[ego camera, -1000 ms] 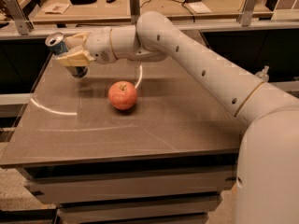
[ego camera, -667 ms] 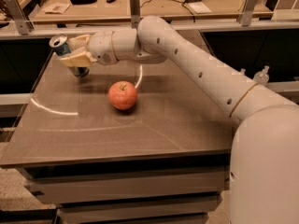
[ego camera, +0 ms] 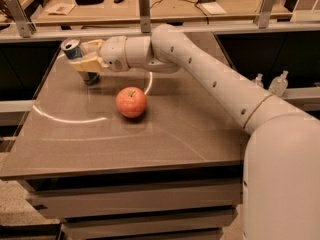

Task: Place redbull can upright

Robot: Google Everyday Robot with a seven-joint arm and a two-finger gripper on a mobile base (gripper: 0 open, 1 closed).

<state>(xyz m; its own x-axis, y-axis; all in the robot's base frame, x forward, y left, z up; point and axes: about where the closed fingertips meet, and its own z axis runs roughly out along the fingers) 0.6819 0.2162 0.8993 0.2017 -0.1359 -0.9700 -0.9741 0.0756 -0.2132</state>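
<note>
The redbull can (ego camera: 75,49) is a slim blue and silver can. It stands nearly upright, leaning a little to the left, over the far left part of the table (ego camera: 165,134). Its silver top shows and its lower end is near or on the table surface. My gripper (ego camera: 85,60) is shut on the redbull can, its tan fingers (ego camera: 90,65) wrapped around the can's middle. My white arm reaches in from the right. A red apple (ego camera: 131,102) sits on the table to the right and nearer than the can.
The table's left edge runs close to the can. A rail with metal posts (ego camera: 144,4) crosses behind the table. A desk with papers and cables lies beyond. Two small bottles (ego camera: 278,83) stand at the right behind my arm.
The gripper with the can has shifted slightly to the right and the can has come a little more upright. The apple has not moved.
</note>
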